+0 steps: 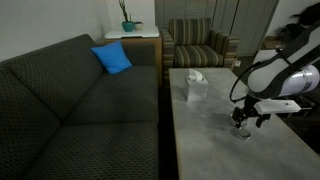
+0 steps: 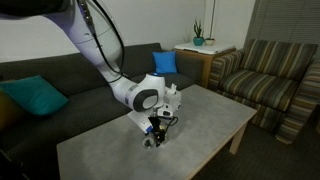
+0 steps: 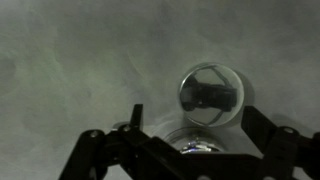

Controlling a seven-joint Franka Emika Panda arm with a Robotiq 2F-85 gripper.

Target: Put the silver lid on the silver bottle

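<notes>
The arm (image 2: 100,50) bends down low over the tabletop (image 2: 212,115). Its pincer (image 2: 155,138) points straight down, fingers apart. The silver lid (image 3: 210,94) lies on the tabletop just past them.

The desk (image 1: 215,140) is pale grey with a cloudy, mottled pattern, like worn stone. The box (image 1: 195,86) near its far edge is white. The sofa (image 1: 70,105) is dark charcoal with a fine speckled weave. One cushion (image 1: 112,58) on it is bright blue, and another cushion (image 2: 35,98) is teal. The armchair (image 2: 268,75) has stripes of olive, tan and brown. The plant pot (image 1: 128,26) is teal with green leaves, and the side table (image 1: 135,40) under it is brown wood with a white top. The robot arm (image 2: 95,40) is white with black joints, and its fingers (image 3: 262,128) are black.
</notes>
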